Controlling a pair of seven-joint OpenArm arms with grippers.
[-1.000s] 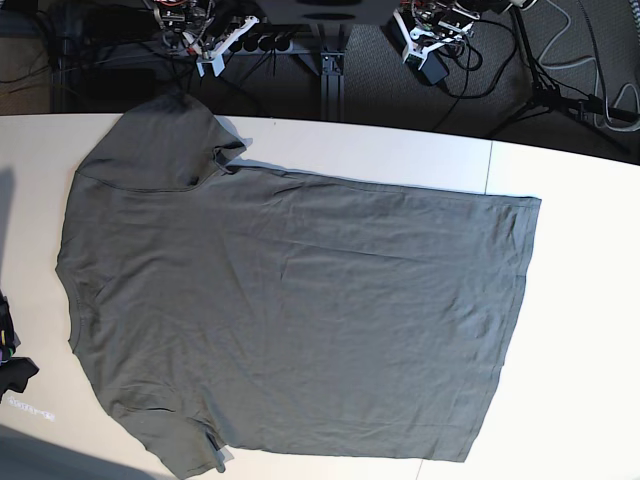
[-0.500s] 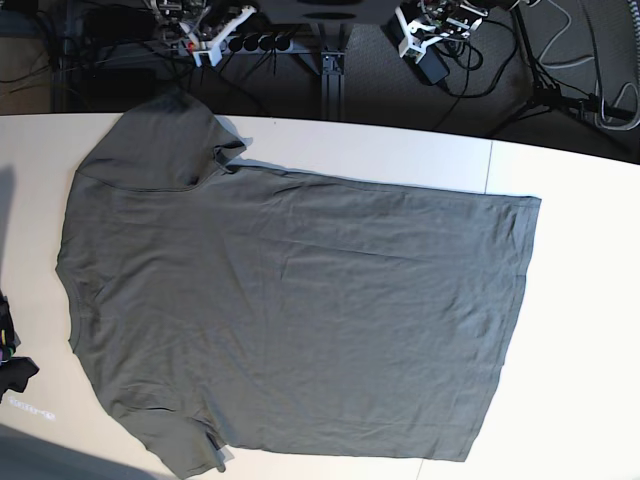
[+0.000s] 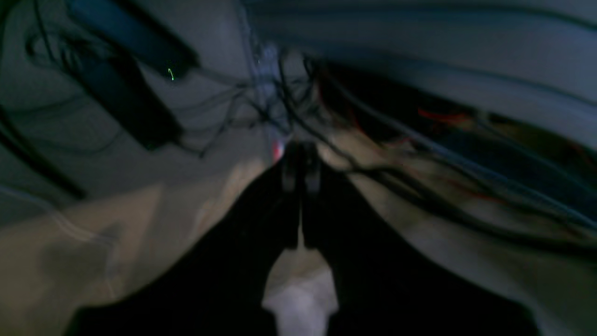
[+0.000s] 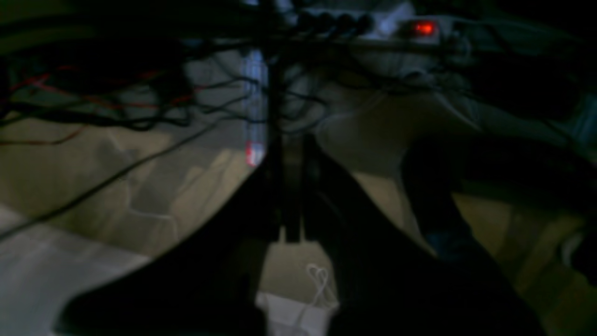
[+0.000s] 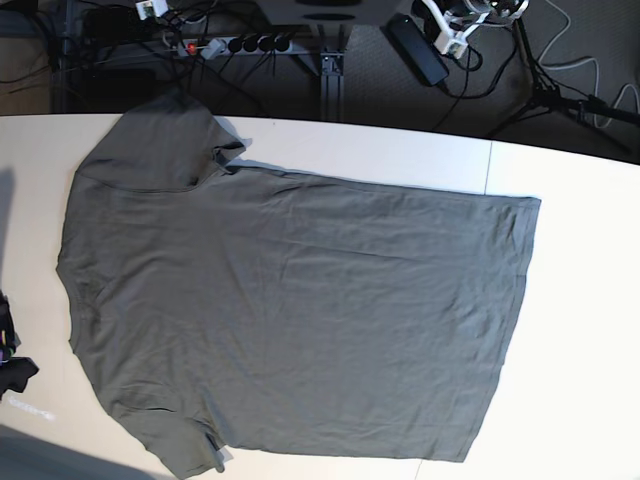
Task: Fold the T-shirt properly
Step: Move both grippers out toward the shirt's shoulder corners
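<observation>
Starting at the left edge of the counter, there's a small black lumpy thing sitting just clear of the shirt's collar end. Then the T-shirt itself, dark olive-grey, spread flat and covering most of the counter, collar to the left, hem to the right, far sleeve reaching toward the back edge, near sleeve running off the bottom of view. Not folded at all yet.

Both arms are parked up behind the counter among the cables and a power strip. Right hand is pinched closed with nothing in it, left hand same deal, closed and empty.

What could go wrong, I reckon: closed hands coming down on cloth would just shove it and bunch it up. The far sleeve also looks a bit rumpled near the armpit, so a fold over it could come out lopsided. And a sweep at the collar end might drag that black thing along.
</observation>
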